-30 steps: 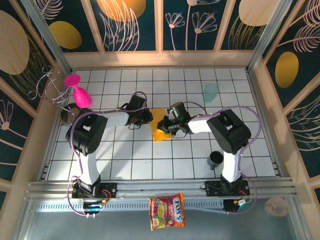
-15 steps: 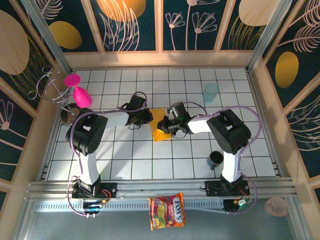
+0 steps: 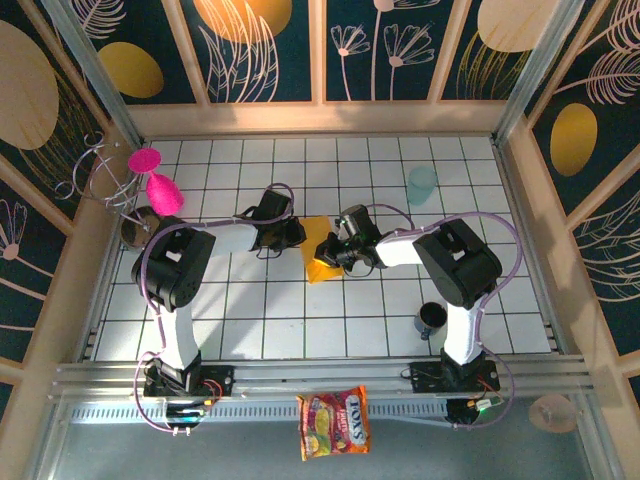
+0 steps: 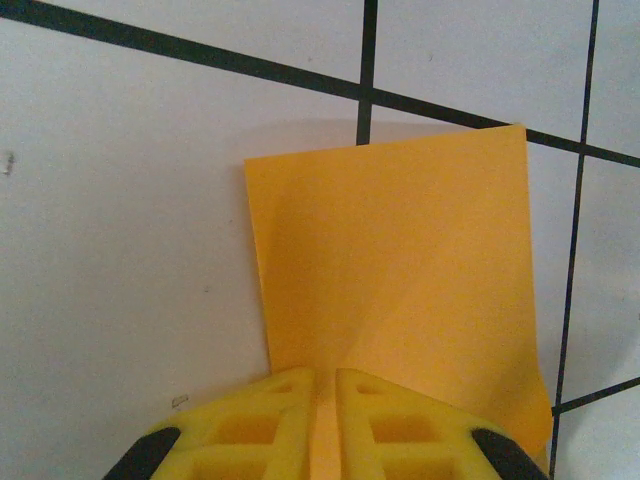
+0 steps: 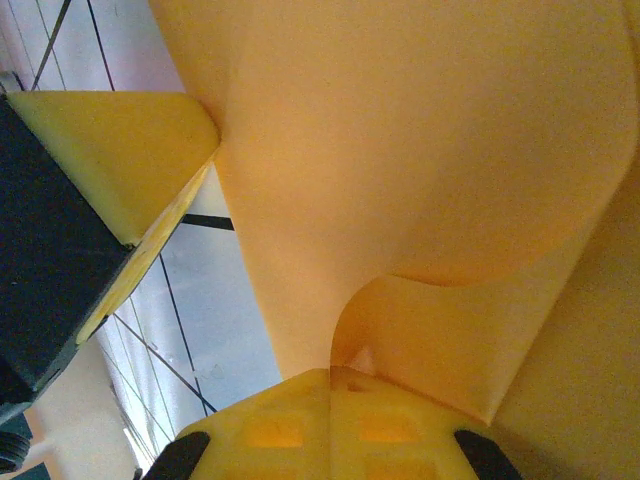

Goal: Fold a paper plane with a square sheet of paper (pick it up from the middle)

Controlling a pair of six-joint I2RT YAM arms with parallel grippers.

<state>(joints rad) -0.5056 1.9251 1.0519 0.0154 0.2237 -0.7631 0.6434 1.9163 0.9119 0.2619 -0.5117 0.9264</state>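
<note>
I see the square sheet of paper point(image 3: 318, 250) near the middle of the white tiled table point(image 3: 250, 320), caught between my two arms. It is orange-yellow and no longer flat. From above it reads as a bent, roughly kite-like patch with its lower corner pointing toward the near edge.

The left end effector point(image 3: 296, 235) reaches in from the left and is over the sheet's edge. On the left wrist camera its yellow fingers point(image 4: 250, 430) are slightly apart with only a thin strip of paper showing between them. The sheet stretches away from them over the tiles, with a soft diagonal crease across it.

The right end effector point(image 3: 327, 252) comes in from the right and is pressed together on the paper. On its wrist camera the fingertips meet, with the sheet gathered into them. The paper billows up and away in a broad curve, and one flap curls over just above the fingers. In that same view a yellow finger of the left end effector touches the sheet's far edge.

A dark cup point(image 3: 432, 318) stands beside the right arm, well apart from the paper. A pale blue-green cup point(image 3: 421, 184) sits toward the far right. A pink goblet point(image 3: 158, 185) hangs by a wire stand point(image 3: 98, 182) at the far left, and a red-and-yellow snack packet point(image 3: 335, 423) lies in front of the rail between the bases.
</note>
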